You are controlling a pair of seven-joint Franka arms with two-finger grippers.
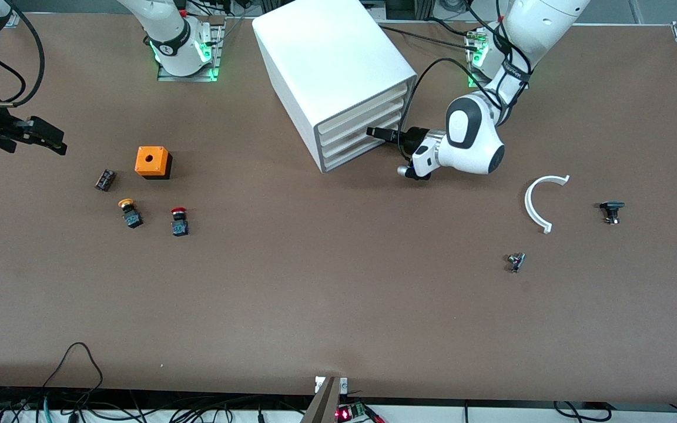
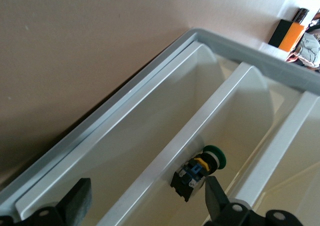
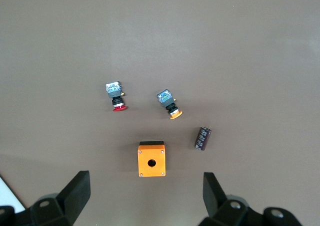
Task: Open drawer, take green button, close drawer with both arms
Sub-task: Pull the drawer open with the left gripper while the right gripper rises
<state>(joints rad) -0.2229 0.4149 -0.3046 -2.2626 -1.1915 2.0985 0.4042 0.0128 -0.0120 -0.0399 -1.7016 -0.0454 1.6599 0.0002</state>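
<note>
The left gripper is pushed in at the front of the white cabinet, level with its stack of tray drawers; in the left wrist view its two fingers stand well apart with nothing between them. Which of the four drawers it has entered cannot be told from the front view. Just by those fingers, in the left wrist view, the green-capped button lies on its side inside a white tray drawer, resting against a raised divider, its dark body toward the gripper and its green cap pointing away. The right gripper hangs above the table at the right arm's end, its fingers also spread wide and empty. Below it on the table sit an orange box with a round hole in its top, a small dark cylinder beside it, and, nearer the front camera, a yellow-capped button and a red-capped button, both lying down. Toward the left arm's end of the table lie a white curved strip and two small dark parts, well apart from the cabinet.
</note>
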